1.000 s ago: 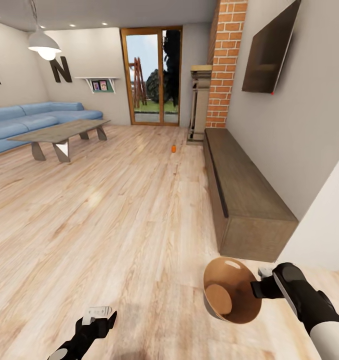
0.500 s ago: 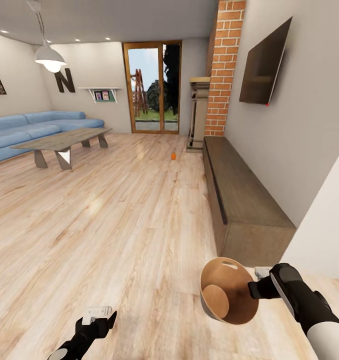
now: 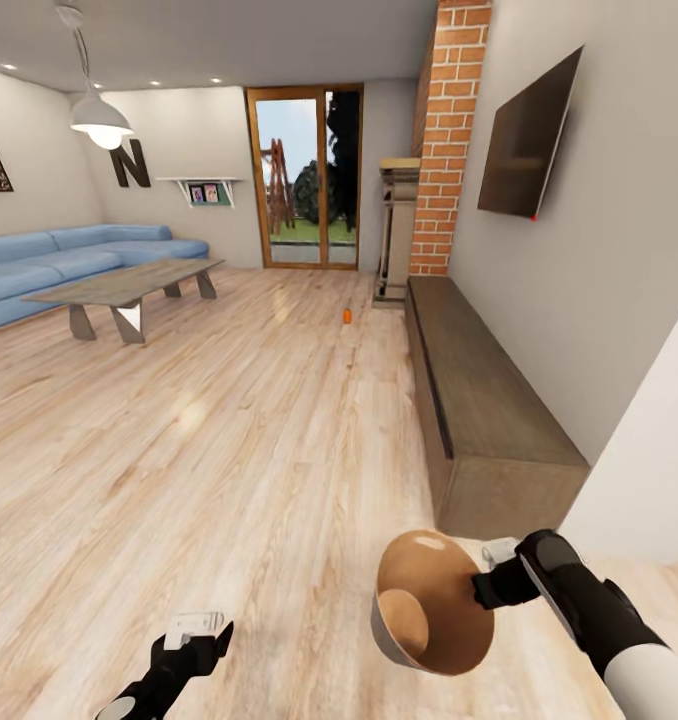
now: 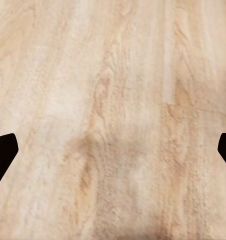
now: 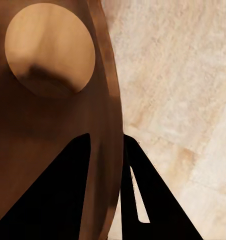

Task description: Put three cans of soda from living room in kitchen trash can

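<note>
Right pincer (image 3: 487,586) grips the empty tash can (image 3: 429,610) by its rim; left pincer (image 3: 201,632) wide, empty; orange can of soda (image 3: 347,317) on the floor at twelve o'clock, uncollected.

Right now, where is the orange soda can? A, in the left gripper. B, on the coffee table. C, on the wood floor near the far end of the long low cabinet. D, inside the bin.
C: the orange soda can stands on the wood floor by the long low cabinet, far from the bin held by the right gripper.
</note>
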Controlling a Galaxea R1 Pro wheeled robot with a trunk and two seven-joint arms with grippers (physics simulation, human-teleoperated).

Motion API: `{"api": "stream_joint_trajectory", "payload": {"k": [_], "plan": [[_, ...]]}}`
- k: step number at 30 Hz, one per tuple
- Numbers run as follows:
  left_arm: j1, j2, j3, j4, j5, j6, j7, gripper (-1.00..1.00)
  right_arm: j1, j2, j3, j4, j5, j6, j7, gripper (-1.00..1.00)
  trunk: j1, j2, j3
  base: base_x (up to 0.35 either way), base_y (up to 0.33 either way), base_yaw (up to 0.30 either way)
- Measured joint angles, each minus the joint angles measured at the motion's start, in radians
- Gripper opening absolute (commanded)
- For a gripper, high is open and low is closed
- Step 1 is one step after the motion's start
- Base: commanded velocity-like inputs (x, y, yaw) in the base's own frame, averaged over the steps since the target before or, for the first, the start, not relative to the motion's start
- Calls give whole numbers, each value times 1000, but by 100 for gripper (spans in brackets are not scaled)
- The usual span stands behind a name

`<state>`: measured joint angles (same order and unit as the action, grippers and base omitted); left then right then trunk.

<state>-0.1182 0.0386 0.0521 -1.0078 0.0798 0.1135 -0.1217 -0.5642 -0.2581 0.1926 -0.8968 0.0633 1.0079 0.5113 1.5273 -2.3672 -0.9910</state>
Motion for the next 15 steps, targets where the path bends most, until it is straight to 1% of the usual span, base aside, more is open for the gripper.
{"api": "stream_joint_trajectory", "payload": {"k": [2,3,4,5,6,8,9,11,12,14,15], "plan": [[0,-1,0,0,-1,0,0,100,1,2,41,0,-6,-3,2,-100,-8,14,6,0,0,0],[0,-1,0,-2,-1,0,1,100,0,5,75,0,7,-11,3,-100,-11,21,9,0,0,0],[0,-1,-1,-4,-1,0,1,100,0,9,90,1,8,-11,3,-100,-15,28,12,0,0,0],[1,-2,-1,-14,0,8,2,100,-1,21,120,-1,24,-20,-3,-100,-19,35,16,0,0,0],[1,-2,-1,-18,0,13,2,100,-1,23,128,0,6,-15,-3,-100,-23,42,19,0,0,0],[1,-2,0,-26,0,24,3,100,-2,26,136,-2,-11,-19,-4,-100,-31,56,25,0,0,0],[1,-2,0,-28,0,26,4,100,-1,26,139,-2,-6,-24,-5,-100,-35,63,28,0,0,0],[2,-2,0,-32,0,31,4,100,-2,27,147,-1,21,-45,-7,-100,-42,77,34,0,0,0],[2,-2,0,-34,1,32,5,100,-2,27,150,-1,25,-50,-7,-100,-46,84,38,0,0,0],[2,-2,1,-38,1,32,5,100,-2,27,155,-2,8,-52,-4,-100,-54,98,44,0,0,0],[2,-2,1,-42,1,32,5,100,-1,28,157,-2,-2,-51,-3,-100,-54,98,44,0,0,0]]}}
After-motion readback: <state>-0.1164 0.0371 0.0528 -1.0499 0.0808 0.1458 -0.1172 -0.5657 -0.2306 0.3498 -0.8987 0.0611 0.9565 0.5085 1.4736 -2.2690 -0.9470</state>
